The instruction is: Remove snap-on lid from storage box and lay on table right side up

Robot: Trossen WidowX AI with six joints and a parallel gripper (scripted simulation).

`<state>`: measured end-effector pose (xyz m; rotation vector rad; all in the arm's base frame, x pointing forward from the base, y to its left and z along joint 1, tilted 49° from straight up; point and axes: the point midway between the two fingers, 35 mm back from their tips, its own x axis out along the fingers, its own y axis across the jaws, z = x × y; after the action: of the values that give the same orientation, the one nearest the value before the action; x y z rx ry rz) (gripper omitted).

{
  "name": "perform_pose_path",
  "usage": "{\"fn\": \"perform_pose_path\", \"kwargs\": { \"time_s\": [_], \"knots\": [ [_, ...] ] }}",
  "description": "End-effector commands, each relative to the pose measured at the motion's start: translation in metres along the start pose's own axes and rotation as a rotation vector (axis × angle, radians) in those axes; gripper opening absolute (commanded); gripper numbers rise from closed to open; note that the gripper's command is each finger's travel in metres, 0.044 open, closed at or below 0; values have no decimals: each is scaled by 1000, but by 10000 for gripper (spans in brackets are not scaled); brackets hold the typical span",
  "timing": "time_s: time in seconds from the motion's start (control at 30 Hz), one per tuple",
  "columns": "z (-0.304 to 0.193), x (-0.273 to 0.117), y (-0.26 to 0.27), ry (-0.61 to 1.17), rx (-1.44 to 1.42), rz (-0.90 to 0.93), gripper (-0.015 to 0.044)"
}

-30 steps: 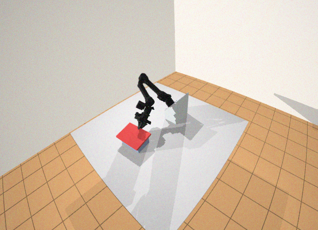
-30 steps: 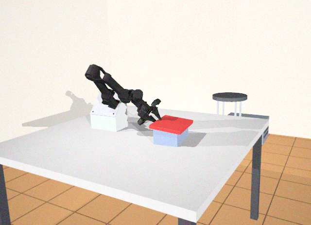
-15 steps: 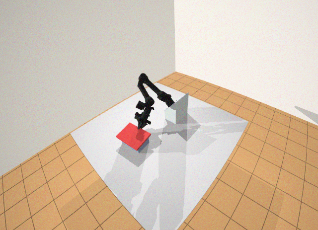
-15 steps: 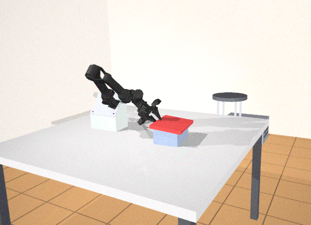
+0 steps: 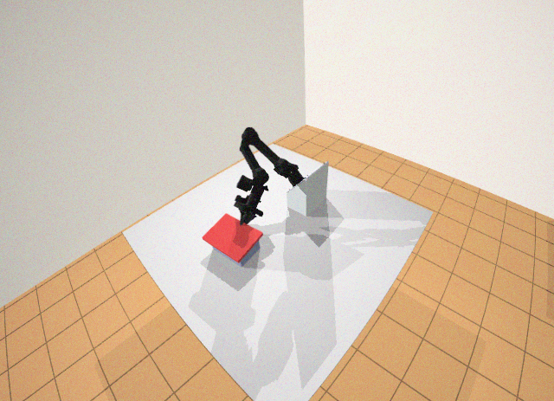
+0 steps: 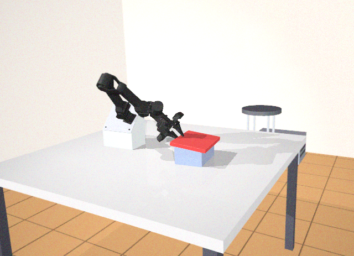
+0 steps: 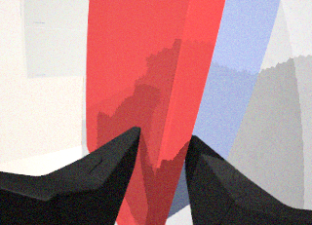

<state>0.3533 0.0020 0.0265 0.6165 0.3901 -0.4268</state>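
The red lid (image 5: 219, 237) (image 6: 187, 143) (image 7: 132, 40) lies on top of the blue storage box (image 5: 250, 255) (image 6: 187, 156) (image 7: 244, 45), right side up and overhanging its walls. The box stands on the white table (image 5: 170, 227) (image 6: 114, 179). My gripper (image 5: 242, 223) (image 6: 180, 137) (image 7: 163, 137) is shut on the lid's edge on the side facing the arm's base, one finger above and one below. The lower fingertip is partly hidden by the lid. Whether there is a small gap between lid and box I cannot tell.
The arm's pale base block (image 5: 317, 190) (image 6: 116, 139) stands on the table behind the gripper. A dark round stool (image 6: 261, 110) stands beyond the table's far edge. Shadows of the arm and box fall across the table.
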Motion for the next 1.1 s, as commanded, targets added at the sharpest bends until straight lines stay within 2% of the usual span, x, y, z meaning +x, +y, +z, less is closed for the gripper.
{"fn": "perform_pose_path", "kwargs": {
  "time_s": [0.0,1.07],
  "knots": [
    [0,-4,6,-2,2,6,0],
    [0,-22,46,-1,5,7,0]
  ]
}}
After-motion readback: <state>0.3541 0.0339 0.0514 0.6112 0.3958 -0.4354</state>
